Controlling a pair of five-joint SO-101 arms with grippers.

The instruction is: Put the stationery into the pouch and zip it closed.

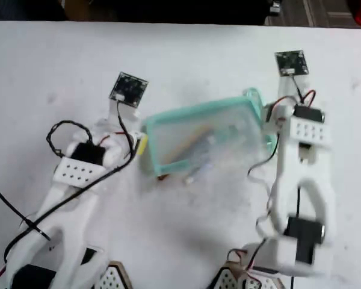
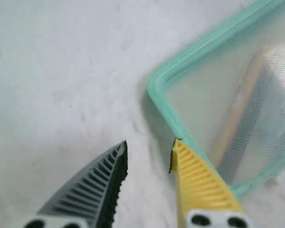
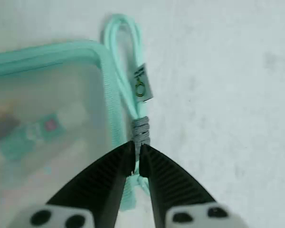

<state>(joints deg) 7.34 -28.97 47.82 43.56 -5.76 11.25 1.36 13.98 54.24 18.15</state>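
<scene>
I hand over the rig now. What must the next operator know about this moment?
Left tool: open, at a corner of the pouch, with its yellow finger by the rim.
Right tool: shut on the pouch's cord loop.
Done: stationery shows through the pouch wall.
Left: I cannot tell whether the pouch is zipped fully shut. Check it, and finish the pull if needed.

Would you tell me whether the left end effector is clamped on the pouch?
No, the left end effector stands open over bare table, with the pouch lying outside its yellow finger.
</scene>
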